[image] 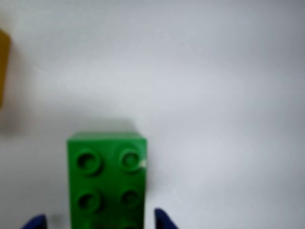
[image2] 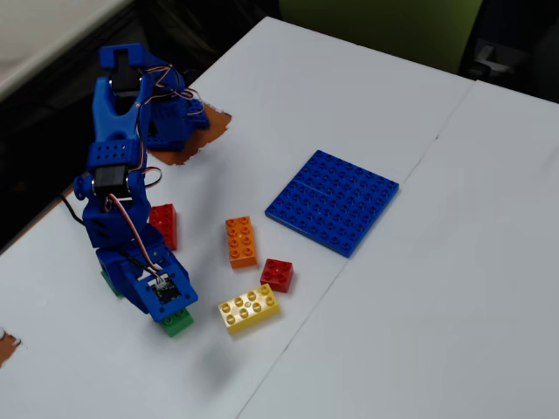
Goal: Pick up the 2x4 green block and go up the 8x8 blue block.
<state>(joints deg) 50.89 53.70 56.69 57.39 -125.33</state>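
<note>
The 2x4 green block (image: 106, 179) lies on the white table, and in the wrist view its near end runs out of the bottom edge. My gripper (image: 100, 220) is open. Its two dark blue fingertips (image: 163, 220) stand on either side of the block with a small gap on each side. In the fixed view the gripper (image2: 168, 307) is lowered over the block, of which only the two green ends show. The 8x8 blue block (image2: 333, 201) lies flat to the right, well apart from the gripper.
An orange brick (image2: 241, 242), a small red brick (image2: 277, 274) and a yellow brick (image2: 249, 308) lie between the gripper and the baseplate. Another red brick (image2: 163, 225) sits behind the arm. A yellow edge (image: 3, 67) shows at the left of the wrist view.
</note>
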